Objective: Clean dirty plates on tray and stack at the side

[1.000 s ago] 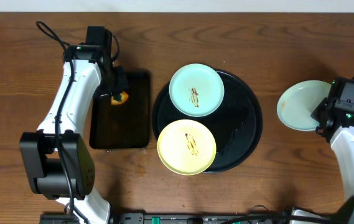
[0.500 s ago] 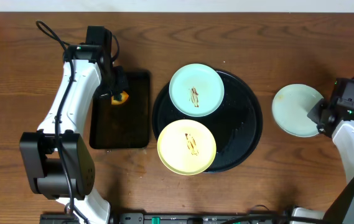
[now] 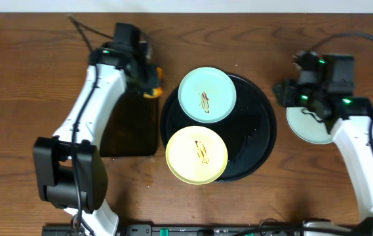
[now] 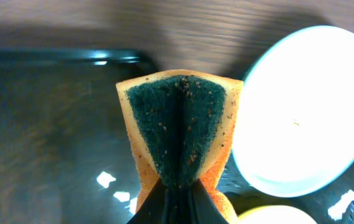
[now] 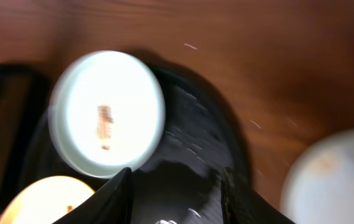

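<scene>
Overhead, the right arm (image 3: 360, 154) covers part of the lone mint plate (image 3: 303, 130). The right wrist view is motion-blurred, and that plate runs off its right edge. Left wrist view: just 1 sliver of the yellow plate (image 4: 276, 216) shows.

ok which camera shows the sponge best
The left wrist view: the sponge sits close and centred, its green scouring face pinched in the left gripper. Overhead shows only a small orange bit of it. The right wrist view is blurred, with just an orange smudge at its left edge.
</scene>
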You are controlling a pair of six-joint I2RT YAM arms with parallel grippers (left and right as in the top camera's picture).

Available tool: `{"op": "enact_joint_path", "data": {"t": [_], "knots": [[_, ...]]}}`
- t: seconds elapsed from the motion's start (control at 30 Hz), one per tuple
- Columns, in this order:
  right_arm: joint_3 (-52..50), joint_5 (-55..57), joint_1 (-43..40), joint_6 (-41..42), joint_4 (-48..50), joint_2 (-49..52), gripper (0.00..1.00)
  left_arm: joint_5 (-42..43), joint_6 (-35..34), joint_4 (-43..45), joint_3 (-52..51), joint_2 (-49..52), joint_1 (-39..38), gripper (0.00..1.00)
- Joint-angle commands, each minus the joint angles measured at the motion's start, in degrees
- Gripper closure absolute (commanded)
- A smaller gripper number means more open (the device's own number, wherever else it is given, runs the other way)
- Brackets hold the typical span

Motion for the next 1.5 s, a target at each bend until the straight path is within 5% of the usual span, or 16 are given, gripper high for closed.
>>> {"op": "enact_joint_path", "data": {"t": [0.0,0.63,0.77,1.0,1.47], "knots": [[0.7,-1.6,4.8,-1.7,1.7,4.0,0.56,0.9,1.9,2.1,0.4,-0.7,-3.1,0.93],[0.7,0.4,10.4,8.6,15.4,26.9,0.68,0.9,1.7,10.8,0.3,1.9,-14.1,0.92],[0.7,0.3,10.4,9.9,15.4,29.3,0.84,0.9,1.5,12.9,0.3,4.3,-16.1,0.92],[0.7,0.3,10.5,10.3,14.6,30.1,0.97,0.9,0.9,13.4,0.3,8.1,-18.6,0.92],[0.7,1.4,10.4,12.0,12.2,30.1,0.99,0.9,-2.3,11.3,-1.6,11.7,-26.0,0.92]]}}
